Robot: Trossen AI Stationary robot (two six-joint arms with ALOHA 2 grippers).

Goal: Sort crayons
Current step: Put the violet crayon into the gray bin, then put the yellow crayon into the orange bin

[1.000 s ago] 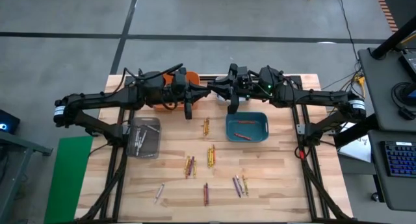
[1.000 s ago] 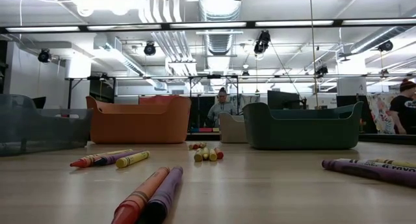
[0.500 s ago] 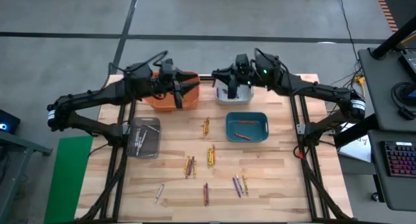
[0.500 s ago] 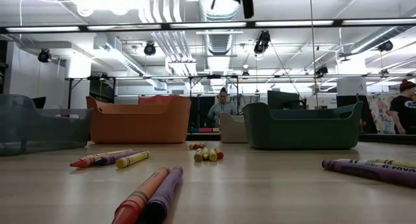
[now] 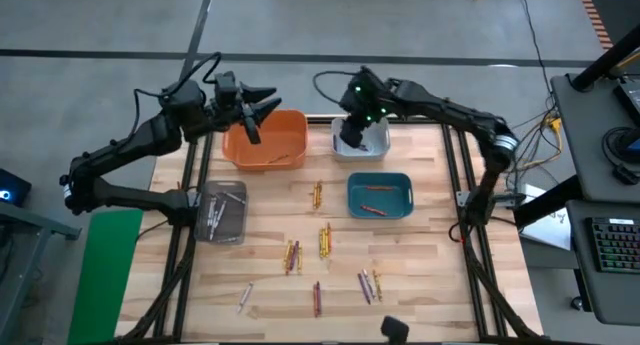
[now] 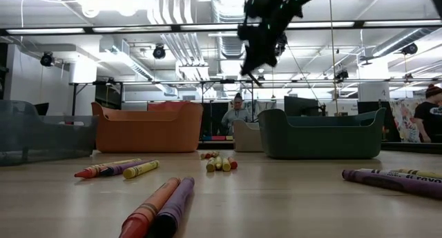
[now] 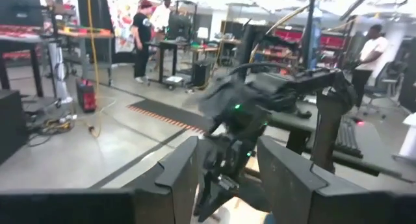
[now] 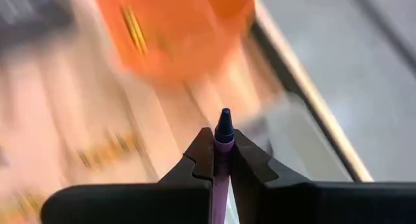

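Several thin wax crayons (image 5: 323,239) in yellow, orange, red, purple and grey lie scattered across the pale wooden table (image 5: 440,275) in the high view, well apart from the orange plastic bin (image 5: 266,138), the small white bin (image 5: 362,140), the teal bin (image 5: 380,196) and the clear grey bin (image 5: 220,210). The left gripper (image 5: 262,102) hangs spread and empty over the orange bin's rim; the right gripper (image 5: 352,130) hangs over the white bin.

In the low view, crayons lie flat on the wood.

The left wrist view shows its fingers parted, nothing between them.

The right wrist view shows the fingers clenched on a purple crayon (image 8: 223,146), tip protruding. Such sticks look light, stiff, brittle and likely slick; gripping mid-length across the barrel seems safest.
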